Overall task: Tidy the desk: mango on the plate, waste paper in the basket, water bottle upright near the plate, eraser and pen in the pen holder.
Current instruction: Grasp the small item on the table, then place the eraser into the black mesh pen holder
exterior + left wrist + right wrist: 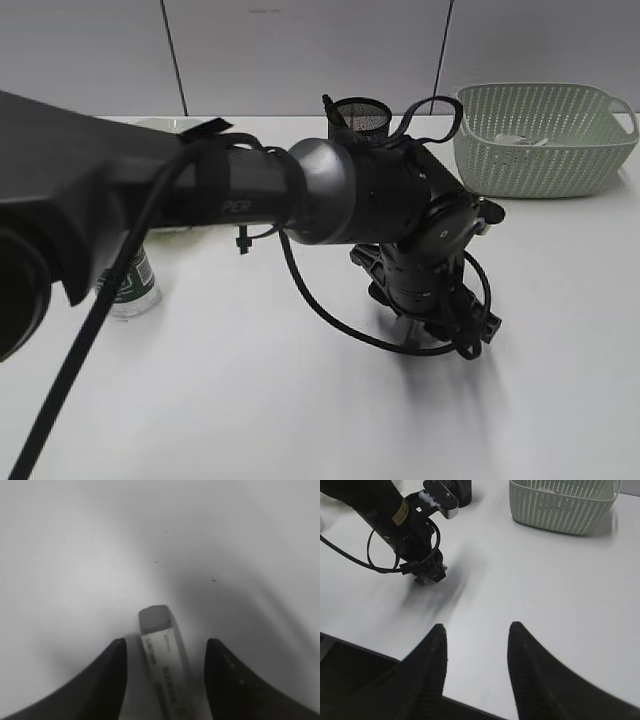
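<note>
Lighting: I see even, bright light; soft shadows on desk [300,420]. Left wrist view soft-focused, eraser [162,655] blurred.

Pale grey-white eraser [162,660], printed sleeve, flat on white desk [250,400]. Sage-green basket [540,140] far right. Black mesh pen holder [363,116] far centre. Water bottle [130,285] upright, left.

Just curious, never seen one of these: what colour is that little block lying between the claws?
The eraser is pale grey-white with dark print on its sleeve, shown best in the left wrist view.
</note>
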### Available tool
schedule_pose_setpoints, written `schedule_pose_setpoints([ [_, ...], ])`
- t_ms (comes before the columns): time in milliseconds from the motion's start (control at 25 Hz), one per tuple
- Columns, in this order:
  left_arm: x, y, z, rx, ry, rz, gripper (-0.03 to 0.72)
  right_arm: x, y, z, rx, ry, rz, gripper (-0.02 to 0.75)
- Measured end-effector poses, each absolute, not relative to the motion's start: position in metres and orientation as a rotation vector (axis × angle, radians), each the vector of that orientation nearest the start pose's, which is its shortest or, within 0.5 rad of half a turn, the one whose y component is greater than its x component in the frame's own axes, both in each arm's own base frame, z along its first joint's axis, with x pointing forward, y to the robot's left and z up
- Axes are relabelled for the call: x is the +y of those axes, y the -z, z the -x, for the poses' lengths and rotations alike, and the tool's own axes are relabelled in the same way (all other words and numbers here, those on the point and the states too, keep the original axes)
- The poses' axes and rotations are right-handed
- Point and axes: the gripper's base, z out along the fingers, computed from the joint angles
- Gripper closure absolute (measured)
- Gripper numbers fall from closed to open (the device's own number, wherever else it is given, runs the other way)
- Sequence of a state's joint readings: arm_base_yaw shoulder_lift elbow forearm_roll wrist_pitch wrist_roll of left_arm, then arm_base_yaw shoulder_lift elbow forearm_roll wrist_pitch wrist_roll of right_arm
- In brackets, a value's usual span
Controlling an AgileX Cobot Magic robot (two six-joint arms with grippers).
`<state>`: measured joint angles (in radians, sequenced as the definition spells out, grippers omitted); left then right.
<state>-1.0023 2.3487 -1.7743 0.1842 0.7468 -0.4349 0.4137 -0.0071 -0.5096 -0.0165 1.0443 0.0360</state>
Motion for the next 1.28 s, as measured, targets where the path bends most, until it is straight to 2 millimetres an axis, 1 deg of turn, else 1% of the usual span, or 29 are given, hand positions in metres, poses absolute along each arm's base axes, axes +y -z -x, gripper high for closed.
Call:
schedule_pose_setpoints([
  [120,-0.405,-0.11,-0.272,2.637,0.152,-0.931,0.377,-0.004,-0.281,0.005,1.985,-0.267,0.379,0.408],
  [240,-0.406,-0.109,-0.272,2.637,0.152,-0.931,0.486,-0.004,-0.281,0.005,1.985,-0.267,0.379,0.408],
  [280,-0.406,-0.109,-0.272,2.636,0.151,-0.931,0.535,-0.004,-0.281,0.005,1.985,-0.267,0.379,0.408],
  [320,-0.406,-0.11,-0.273,2.63,0.147,-0.935,0.547,-0.004,-0.281,0.005,1.985,-0.267,0.379,0.408],
  [400,-0.405,-0.115,-0.274,2.608,0.134,-0.946,0.546,-0.004,-0.281,0.005,1.985,-0.267,0.379,0.408],
  [440,-0.403,-0.122,-0.277,2.587,0.132,-0.944,0.546,-0.004,-0.281,0.005,1.985,-0.267,0.379,0.408],
  [520,-0.399,-0.145,-0.284,2.526,0.157,-0.923,0.546,-0.004,-0.281,0.005,1.985,-0.267,0.379,0.408],
  [640,-0.38,-0.205,-0.311,2.37,0.248,-0.81,0.546,-0.004,-0.281,0.005,1.985,-0.267,0.379,0.408],
  [720,-0.356,-0.238,-0.34,2.267,0.33,-0.684,0.546,-0.004,-0.281,0.005,1.985,-0.267,0.379,0.408],
  [760,-0.344,-0.252,-0.354,2.209,0.38,-0.623,0.546,-0.004,-0.281,0.005,1.985,-0.267,0.379,0.408],
  [800,-0.335,-0.261,-0.367,2.146,0.423,-0.579,0.546,-0.004,-0.281,0.005,1.985,-0.267,0.379,0.408],
  [840,-0.325,-0.265,-0.38,2.1,0.448,-0.536,0.546,-0.004,-0.281,0.005,1.985,-0.267,0.379,0.408],
  [880,-0.318,-0.268,-0.39,2.047,0.476,-0.501,0.546,-0.004,-0.281,0.005,1.985,-0.267,0.379,0.408],
  [920,-0.317,-0.267,-0.397,1.996,0.501,-0.485,0.546,-0.004,-0.281,0.005,1.985,-0.267,0.379,0.408],
  [960,-0.317,-0.266,-0.402,1.954,0.523,-0.474,0.546,-0.004,-0.281,0.005,1.985,-0.267,0.379,0.408],
  [1040,-0.324,-0.258,-0.409,1.857,0.57,-0.474,0.546,-0.004,-0.281,0.005,1.985,-0.267,0.379,0.408],
  [1160,-0.335,-0.24,-0.415,1.739,0.611,-0.51,0.546,-0.004,-0.281,0.005,1.985,-0.267,0.379,0.408],
  [1280,-0.34,-0.217,-0.421,1.707,0.626,-0.526,0.546,-0.004,-0.281,0.005,1.985,-0.267,0.379,0.408],
])
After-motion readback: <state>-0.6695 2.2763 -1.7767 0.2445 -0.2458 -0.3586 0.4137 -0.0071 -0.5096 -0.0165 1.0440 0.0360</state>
